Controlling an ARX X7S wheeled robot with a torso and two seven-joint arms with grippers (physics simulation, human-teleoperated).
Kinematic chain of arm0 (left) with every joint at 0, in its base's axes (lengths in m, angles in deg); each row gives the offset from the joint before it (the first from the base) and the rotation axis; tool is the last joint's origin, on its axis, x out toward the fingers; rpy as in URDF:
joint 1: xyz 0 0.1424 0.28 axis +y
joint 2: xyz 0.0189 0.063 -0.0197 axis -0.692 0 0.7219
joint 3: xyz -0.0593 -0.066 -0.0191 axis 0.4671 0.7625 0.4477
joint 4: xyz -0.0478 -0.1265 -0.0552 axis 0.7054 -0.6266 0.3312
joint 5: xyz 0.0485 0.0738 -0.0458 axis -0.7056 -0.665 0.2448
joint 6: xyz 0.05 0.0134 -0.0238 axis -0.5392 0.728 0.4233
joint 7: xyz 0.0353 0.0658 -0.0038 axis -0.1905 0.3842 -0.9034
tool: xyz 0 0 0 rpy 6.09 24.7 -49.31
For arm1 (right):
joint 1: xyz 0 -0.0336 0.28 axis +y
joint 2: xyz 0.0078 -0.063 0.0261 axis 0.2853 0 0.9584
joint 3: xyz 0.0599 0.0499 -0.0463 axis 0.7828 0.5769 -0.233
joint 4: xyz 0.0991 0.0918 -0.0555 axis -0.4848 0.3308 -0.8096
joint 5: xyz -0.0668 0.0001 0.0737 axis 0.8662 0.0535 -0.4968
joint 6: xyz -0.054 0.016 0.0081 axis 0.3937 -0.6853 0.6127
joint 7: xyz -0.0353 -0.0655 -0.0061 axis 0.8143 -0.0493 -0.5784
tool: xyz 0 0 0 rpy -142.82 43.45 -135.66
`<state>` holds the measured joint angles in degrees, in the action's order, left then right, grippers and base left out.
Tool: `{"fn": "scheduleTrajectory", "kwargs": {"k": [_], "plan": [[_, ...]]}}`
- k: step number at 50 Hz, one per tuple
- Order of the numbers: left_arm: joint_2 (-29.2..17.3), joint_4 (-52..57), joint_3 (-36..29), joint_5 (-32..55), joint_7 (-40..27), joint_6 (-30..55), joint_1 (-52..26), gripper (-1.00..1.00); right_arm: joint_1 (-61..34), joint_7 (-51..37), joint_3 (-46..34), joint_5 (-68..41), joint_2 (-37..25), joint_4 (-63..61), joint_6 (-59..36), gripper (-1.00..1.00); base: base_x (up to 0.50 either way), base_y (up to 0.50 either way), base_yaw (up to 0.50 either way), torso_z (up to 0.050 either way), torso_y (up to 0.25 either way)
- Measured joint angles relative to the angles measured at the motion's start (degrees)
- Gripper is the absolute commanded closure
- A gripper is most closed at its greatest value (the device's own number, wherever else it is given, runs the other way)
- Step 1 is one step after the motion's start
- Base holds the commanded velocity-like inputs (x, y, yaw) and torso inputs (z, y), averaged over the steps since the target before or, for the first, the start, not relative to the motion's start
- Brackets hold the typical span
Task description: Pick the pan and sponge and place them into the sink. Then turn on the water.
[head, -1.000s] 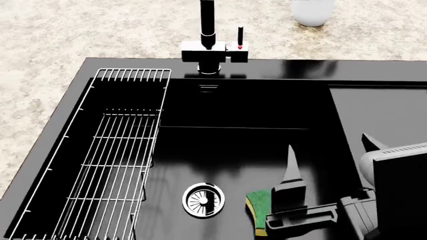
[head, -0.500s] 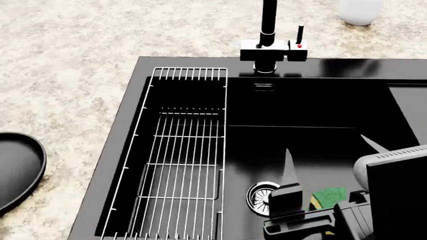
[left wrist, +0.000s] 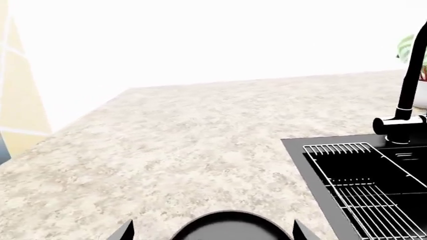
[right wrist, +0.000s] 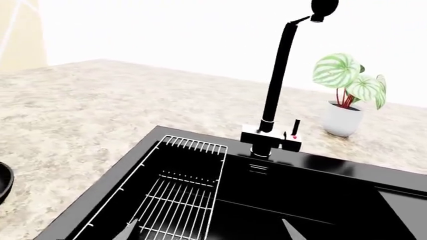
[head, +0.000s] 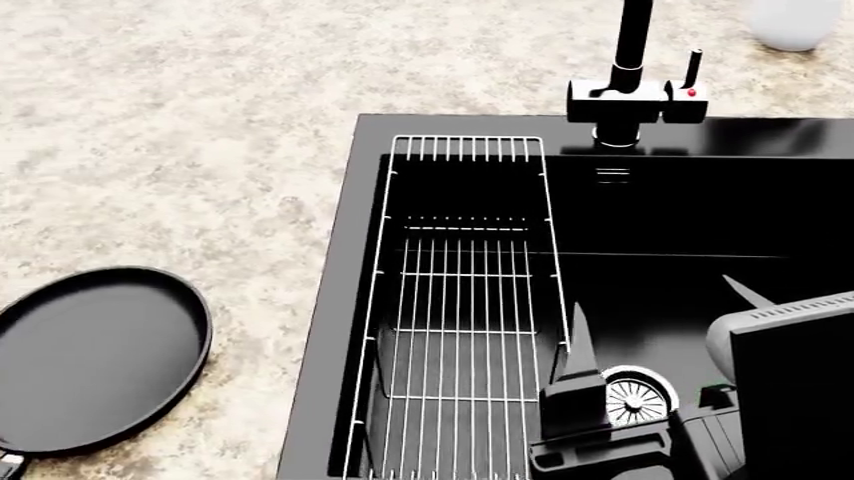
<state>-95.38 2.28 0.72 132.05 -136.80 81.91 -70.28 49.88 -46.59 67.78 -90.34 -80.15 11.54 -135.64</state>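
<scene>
While pan (head: 96,358) sits on counter (head: 200,130) left of sink (head: 350,250), left gripper (left wrist: 212,233) hovers short of it, open, nearer arm; right gripper (head: 654,320) open over basin.

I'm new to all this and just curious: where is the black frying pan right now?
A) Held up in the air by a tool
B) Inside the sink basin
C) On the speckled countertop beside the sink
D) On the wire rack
C: in the head view the pan lies flat on the stone countertop, apart from the sink and its wire rack, with no tool touching it.
</scene>
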Motion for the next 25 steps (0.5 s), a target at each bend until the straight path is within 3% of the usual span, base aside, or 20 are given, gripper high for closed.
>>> {"fn": "scheduleTrajectory", "kwargs": {"k": [7, 16, 25], "plan": [[0.18, -0.04, -0.60, -0.18, -0.31, -0.05, -0.11, -1.00, -0.12, -0.22, -0.25, -0.18, -0.10, -0.01, -0.13, -1.00, 0.00, 0.50, 0.00, 0.000, 0.000], [-0.34, 0.12, -2.36, 3.89, -3.37, -0.20, -2.09, -1.00, 0.43, -0.87, 0.37, -1.03, 0.23, 0.34, 0.29, -1.00, 0.00, 0.00, 0.00, 0.000, 0.000], [-4.36, -0.37, -6.23, 16.12, -8.86, -1.13, -6.90, -1.00, 1.21, -1.57, 0.80, -1.55, 0.14, 0.71, 0.30, -1.00, 0.00, 0.00, 0.00, 0.000, 0.000]]}}
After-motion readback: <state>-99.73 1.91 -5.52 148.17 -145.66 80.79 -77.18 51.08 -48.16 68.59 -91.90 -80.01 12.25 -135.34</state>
